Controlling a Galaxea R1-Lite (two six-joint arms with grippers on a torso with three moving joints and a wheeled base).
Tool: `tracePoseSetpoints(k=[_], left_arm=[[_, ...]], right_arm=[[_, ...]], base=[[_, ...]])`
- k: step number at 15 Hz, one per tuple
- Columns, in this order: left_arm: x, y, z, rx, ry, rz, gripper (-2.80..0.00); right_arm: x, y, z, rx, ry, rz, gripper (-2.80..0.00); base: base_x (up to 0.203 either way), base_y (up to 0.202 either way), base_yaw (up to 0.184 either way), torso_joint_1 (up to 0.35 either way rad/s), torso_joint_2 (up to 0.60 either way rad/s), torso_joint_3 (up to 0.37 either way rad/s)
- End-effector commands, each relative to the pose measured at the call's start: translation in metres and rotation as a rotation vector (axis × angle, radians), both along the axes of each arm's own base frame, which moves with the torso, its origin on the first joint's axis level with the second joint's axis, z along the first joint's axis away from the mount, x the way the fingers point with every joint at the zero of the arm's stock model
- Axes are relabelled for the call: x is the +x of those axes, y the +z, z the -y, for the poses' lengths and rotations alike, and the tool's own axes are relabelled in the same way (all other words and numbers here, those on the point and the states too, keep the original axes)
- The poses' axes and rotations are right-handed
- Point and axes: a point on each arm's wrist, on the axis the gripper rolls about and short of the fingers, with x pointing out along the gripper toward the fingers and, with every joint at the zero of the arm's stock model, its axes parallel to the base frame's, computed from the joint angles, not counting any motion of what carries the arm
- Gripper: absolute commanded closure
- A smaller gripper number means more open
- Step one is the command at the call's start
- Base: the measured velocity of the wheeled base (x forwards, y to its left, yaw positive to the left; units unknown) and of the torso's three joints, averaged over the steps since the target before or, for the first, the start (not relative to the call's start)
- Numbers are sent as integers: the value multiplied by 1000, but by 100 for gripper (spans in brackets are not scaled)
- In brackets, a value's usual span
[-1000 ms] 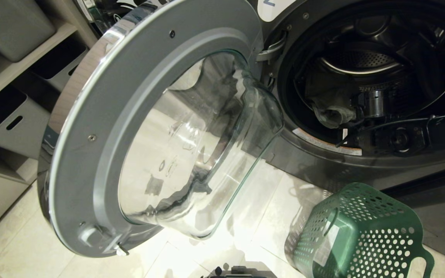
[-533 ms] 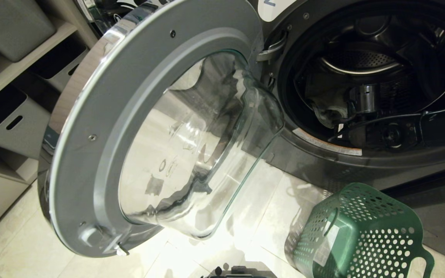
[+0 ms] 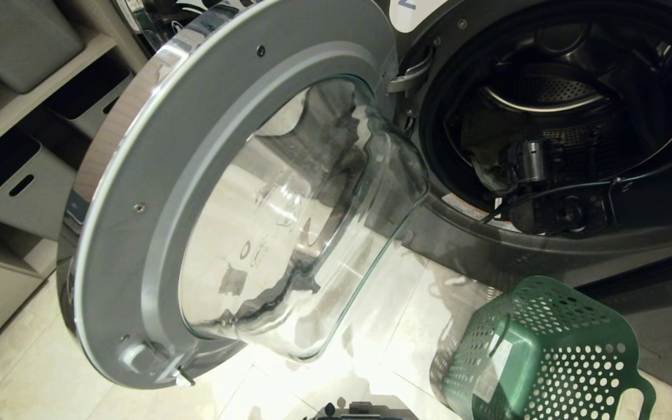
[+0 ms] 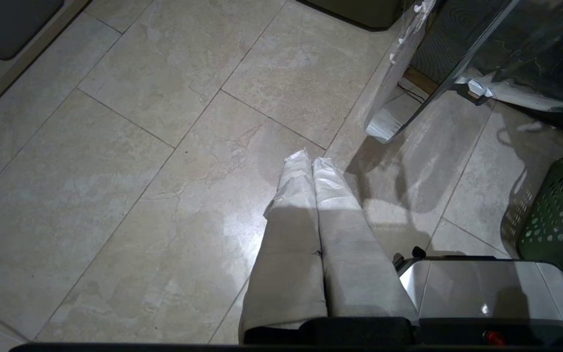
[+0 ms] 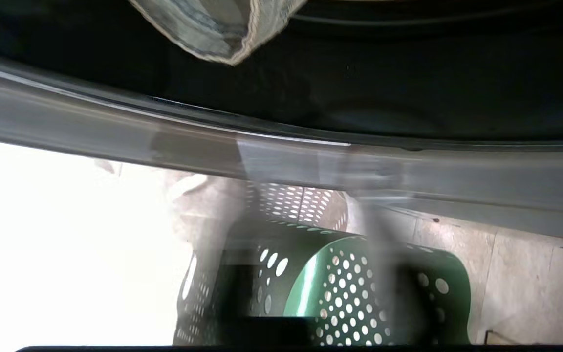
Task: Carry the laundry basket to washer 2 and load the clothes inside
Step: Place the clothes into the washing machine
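**Right gripper at the mouth of washer 2, garment in the drum**

The right gripper (image 3: pixel 502 175) reached into the open mouth of washer 2 (image 3: pixel 546 245) in the head view, at the lower left of the drum beside a dim fold of the clothes (image 3: pixel 479 154). How far its jaws stood apart could not be read there, nor whether they had hold of the fabric — the dark arm body covered them. The washer's glass door (image 3: pixel 289 221) hung wide open to the left, and the laundry basket (image 3: pixel 546 356) sat tipped on the floor just below the washer front, with no garment visible in it.

In the left wrist view, the left gripper (image 4: pixel 311 161) hung parked over the floor tiles (image 4: pixel 115 146), its fingers pressed together and holding nothing, with an edge of the basket off to one side.

In the right wrist view, the gripper's fingers showed only as blurred streaks in front of the basket, with nothing clearly between them. A pale hem of the clothes lay past the washer's door rim (image 5: pixel 281 161), inside the dark drum.

The loading step looked to be in hand, probably near its end. The next move calls for making sure the garment is free of the gripper and fully inside, then drawing the arm out over the rim without dragging the fabric along.
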Motion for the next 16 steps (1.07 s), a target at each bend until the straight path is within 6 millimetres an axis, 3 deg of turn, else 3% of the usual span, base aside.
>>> tracePoseSetpoints(k=[1,9,16], left_arm=[[0,0,0,0,0,-3,0],[0,0,0,0,0,-3,0],[0,0,0,0,0,-3,0]], right_arm=[[9,-13,-1,-4,-7,-18,0],[45,-30,1,5,-9,3,0],[79,-27,2,-22,31,67,0]], base=[[0,0,0,0,0,0],[0,0,0,0,0,0],[0,0,0,0,0,0]])
